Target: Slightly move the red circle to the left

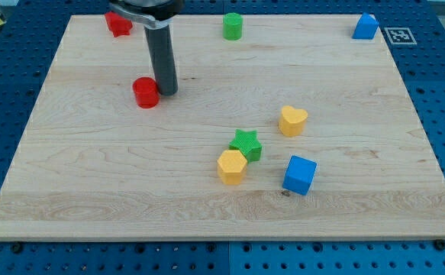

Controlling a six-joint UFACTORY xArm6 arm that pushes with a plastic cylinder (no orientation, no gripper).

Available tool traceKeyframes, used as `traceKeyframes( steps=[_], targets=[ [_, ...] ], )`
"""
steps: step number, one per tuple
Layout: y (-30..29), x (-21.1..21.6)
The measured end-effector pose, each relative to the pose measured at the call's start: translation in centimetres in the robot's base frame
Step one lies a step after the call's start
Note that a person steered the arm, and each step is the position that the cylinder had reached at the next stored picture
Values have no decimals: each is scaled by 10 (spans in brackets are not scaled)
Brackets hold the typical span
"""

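The red circle (pixel 145 92) lies on the wooden board (pixel 92 168) in the upper left part of the view. My tip (pixel 168 92) stands just to the right of it, touching or almost touching its right side. The dark rod rises from there to the view's top edge.
A red star (pixel 117 24) sits at the top left, a green cylinder (pixel 232 26) at top centre, a blue block (pixel 365 27) at top right. Lower middle holds a yellow heart (pixel 291 121), a green star (pixel 246 144), a yellow hexagon (pixel 231 166) and a blue cube (pixel 299 175).
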State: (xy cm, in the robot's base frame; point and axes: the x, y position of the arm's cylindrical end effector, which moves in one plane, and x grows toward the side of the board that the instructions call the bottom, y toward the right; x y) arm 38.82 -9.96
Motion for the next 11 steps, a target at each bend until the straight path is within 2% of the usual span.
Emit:
traceKeyframes(
  steps=[2,4,7,11],
  targets=[
    [-21,1],
    [3,35],
    [-28,29],
    [-33,34]
  ],
)
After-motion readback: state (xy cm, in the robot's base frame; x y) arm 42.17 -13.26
